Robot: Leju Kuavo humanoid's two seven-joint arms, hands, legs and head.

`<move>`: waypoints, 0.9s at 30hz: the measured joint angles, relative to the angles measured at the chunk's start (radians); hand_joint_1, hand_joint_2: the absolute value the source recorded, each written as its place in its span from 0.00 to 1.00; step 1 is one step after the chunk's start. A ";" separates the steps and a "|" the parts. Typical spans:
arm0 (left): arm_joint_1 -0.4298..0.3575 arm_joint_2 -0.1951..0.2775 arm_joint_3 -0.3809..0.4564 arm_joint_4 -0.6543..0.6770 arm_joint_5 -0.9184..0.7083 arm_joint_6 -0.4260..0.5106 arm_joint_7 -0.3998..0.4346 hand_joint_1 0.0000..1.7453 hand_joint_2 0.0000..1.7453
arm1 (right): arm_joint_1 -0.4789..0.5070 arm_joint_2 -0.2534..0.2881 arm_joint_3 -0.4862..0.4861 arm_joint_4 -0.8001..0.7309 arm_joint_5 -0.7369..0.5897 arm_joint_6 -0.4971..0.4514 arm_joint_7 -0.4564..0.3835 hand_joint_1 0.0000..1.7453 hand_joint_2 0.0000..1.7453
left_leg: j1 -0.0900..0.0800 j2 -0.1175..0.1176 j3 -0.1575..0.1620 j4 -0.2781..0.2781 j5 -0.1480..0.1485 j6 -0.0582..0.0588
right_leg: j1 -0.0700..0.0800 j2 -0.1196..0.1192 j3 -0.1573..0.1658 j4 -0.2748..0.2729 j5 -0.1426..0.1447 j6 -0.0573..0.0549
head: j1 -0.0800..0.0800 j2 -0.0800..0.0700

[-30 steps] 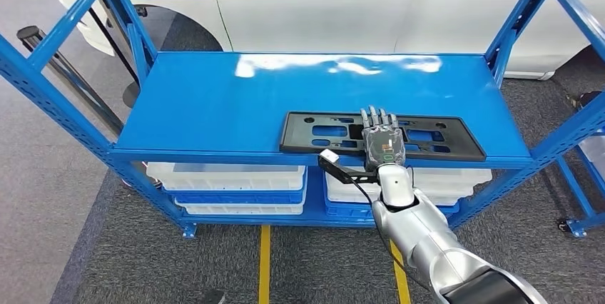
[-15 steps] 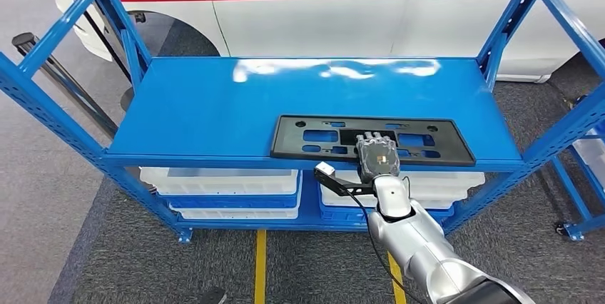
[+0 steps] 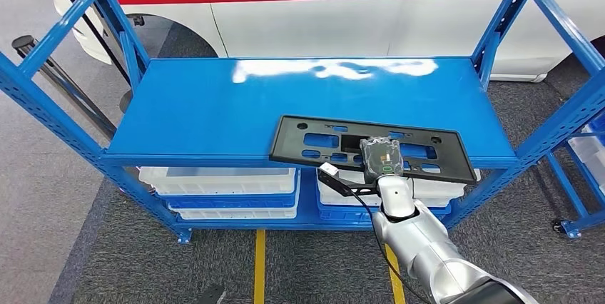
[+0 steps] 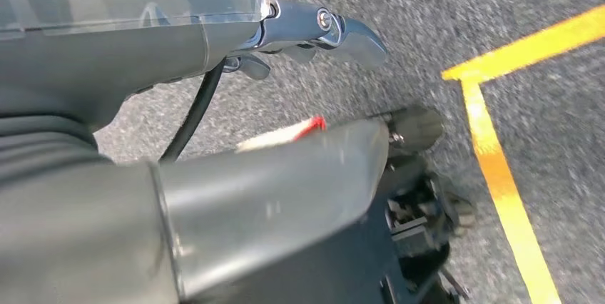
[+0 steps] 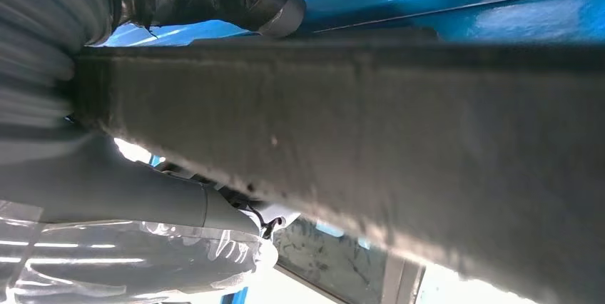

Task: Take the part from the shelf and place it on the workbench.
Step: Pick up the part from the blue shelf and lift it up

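Right hand [image 3: 382, 158] grips my one black part [image 3: 321, 140] at its near edge, about 5 o'clock on the blue shelf [image 3: 214, 104]. Its long axis runs 9 to 3, tilted slightly, right end overhanging the front lip. Left hand's [image 4: 214, 197] fingers: I cannot tell. Four white bins [image 3: 221, 179] below; white car [image 3: 321, 11] at 12. No legible writing.

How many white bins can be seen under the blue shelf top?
At least 3, as far as shows: two white bins on the lower level at left, another white bin at right, partly behind the right hand and black part. More may be hidden.
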 joint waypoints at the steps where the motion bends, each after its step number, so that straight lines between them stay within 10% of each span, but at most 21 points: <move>1: 0.000 0.000 0.001 0.000 0.001 -0.002 -0.006 0.00 1.00 | 0.000 -0.002 -0.002 0.000 0.000 -0.001 -0.001 0.96 1.00 | 0.000 0.000 0.000 0.000 0.000 -0.001 | 0.000 0.000 0.000 0.000 0.001 0.001 | 0.000 0.000; 27: -0.010 -0.002 0.025 0.000 -0.024 0.040 -0.043 0.00 1.00 | 0.011 -0.019 -0.009 0.000 0.045 -0.068 -0.030 0.97 1.00 | -0.002 0.000 -0.005 0.007 0.000 0.003 | -0.002 0.000 -0.003 0.000 0.003 0.005 | 0.000 0.000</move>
